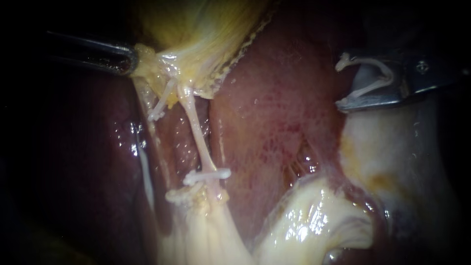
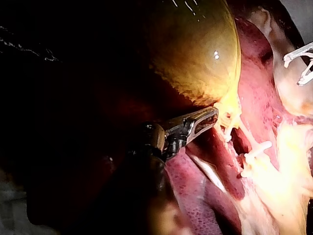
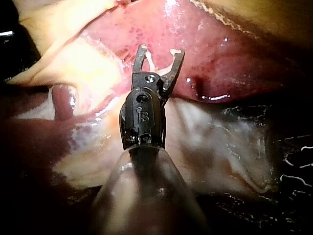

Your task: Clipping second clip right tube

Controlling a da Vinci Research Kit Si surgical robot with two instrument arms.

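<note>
The right tube [image 1: 196, 127] runs pale and thin from the gallbladder [image 1: 206, 29] down to yellow fat. A white clip [image 1: 207, 175] lies across its lower end. The shorter left tube [image 1: 164, 100] hangs beside it, and another white clip [image 1: 179, 195] sits upper left. My left instrument [image 1: 133, 60] is shut on the gallbladder's neck [image 2: 222, 115], and its jaws [image 2: 212, 116] show in the left wrist view. My right instrument [image 1: 339, 83] is far right of the tubes, over the liver. Its jaws stand wide with a white clip [image 1: 378, 73] seated between them [image 3: 161, 50].
Red liver [image 1: 274, 113] fills the middle between the tubes and my right instrument. Darker liver [image 1: 73, 157] lies on the left. Glossy pale fat [image 1: 314, 221] bulges at the bottom, and whitish tissue [image 1: 402, 162] lies under the right instrument.
</note>
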